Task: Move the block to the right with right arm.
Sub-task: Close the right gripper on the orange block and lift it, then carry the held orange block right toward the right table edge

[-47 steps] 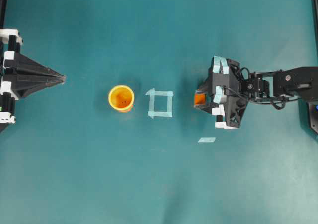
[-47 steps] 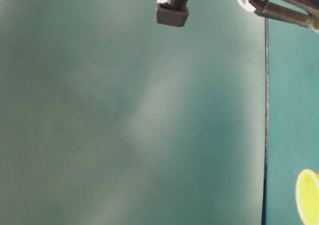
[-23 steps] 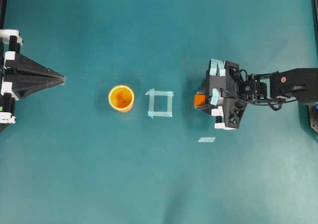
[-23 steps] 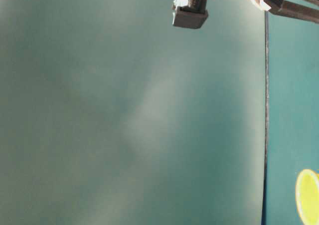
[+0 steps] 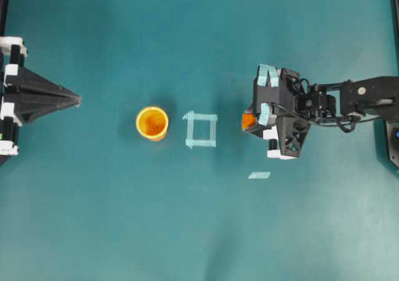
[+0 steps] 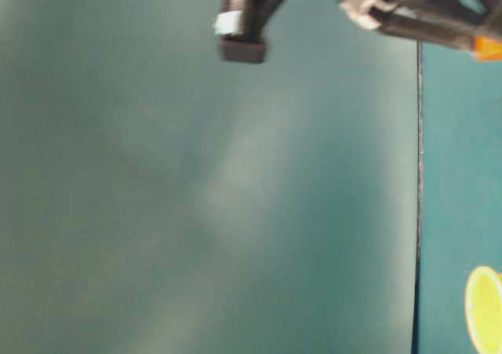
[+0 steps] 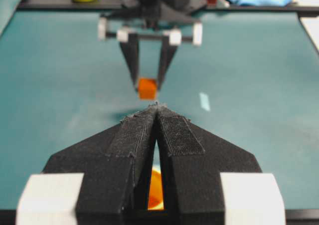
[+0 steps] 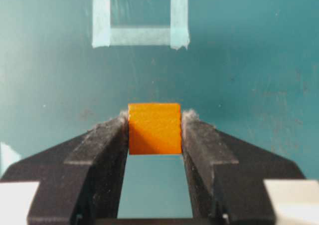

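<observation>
The block [image 8: 154,128], a small orange cube, sits between the two fingers [image 8: 102,155] of the right gripper [image 8: 155,135], which press against its left and right faces at their tips; the wrist view shows no gap on either side, so the fingers are pinching the block. In the overhead view the block [image 5: 249,121] peeks out at the left end of the right gripper [image 5: 254,121], to the right of the tape square [image 5: 201,130] and apart from it; from these views it is hard to tell whether the block rests on the surface [image 5: 187,231] or is lifted just off it. The right arm [image 5: 349,100] reaches in from the right edge, black with white fittings and light-blue tape patches. A yellow-orange cup [image 5: 152,123] stands upright just left of the tape square; a small loose strip of pale tape [image 5: 259,175] lies below and to the right of the block, well clear of it. The left gripper [image 5: 75,98] lies at the far left, well apart from the cup; its fingers [image 7: 174,135] are pressed together to a point with nothing between them, seen closely in the left wrist view, where the block [image 7: 147,88] shows beyond them in the opposite fingers. The table-level view is blurred; dark arm parts and a sliver of orange show at the top, and part of the cup at the bottom right.
</observation>
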Controlling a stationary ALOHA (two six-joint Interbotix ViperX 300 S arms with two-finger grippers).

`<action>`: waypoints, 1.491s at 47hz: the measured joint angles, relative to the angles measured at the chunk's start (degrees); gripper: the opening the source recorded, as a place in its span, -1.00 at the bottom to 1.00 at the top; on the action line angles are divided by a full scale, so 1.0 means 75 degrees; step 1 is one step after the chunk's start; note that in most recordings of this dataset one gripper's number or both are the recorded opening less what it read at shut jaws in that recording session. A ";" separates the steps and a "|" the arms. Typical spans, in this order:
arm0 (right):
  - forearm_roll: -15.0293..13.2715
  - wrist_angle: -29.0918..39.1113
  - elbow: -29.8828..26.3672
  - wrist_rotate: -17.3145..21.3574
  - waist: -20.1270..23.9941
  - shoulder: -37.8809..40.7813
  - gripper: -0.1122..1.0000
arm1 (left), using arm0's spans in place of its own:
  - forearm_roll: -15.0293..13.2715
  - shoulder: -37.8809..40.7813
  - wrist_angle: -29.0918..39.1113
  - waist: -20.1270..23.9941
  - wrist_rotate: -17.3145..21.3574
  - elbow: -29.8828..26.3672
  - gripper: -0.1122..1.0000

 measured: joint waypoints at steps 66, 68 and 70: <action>0.0234 0.6035 0.0668 0.0434 0.0141 -0.6574 -0.07 | 0.0000 0.0000 0.0234 0.0000 0.0023 0.0000 -0.81; 0.0234 0.6129 0.0738 0.0480 0.0141 -0.6703 -0.07 | 0.0000 0.0000 0.0234 0.0000 0.0023 0.0000 -0.81; 0.0234 0.6188 0.0785 0.0527 0.0141 -0.6820 -0.07 | 0.0000 0.0000 0.0234 0.0000 0.0023 0.0000 -0.81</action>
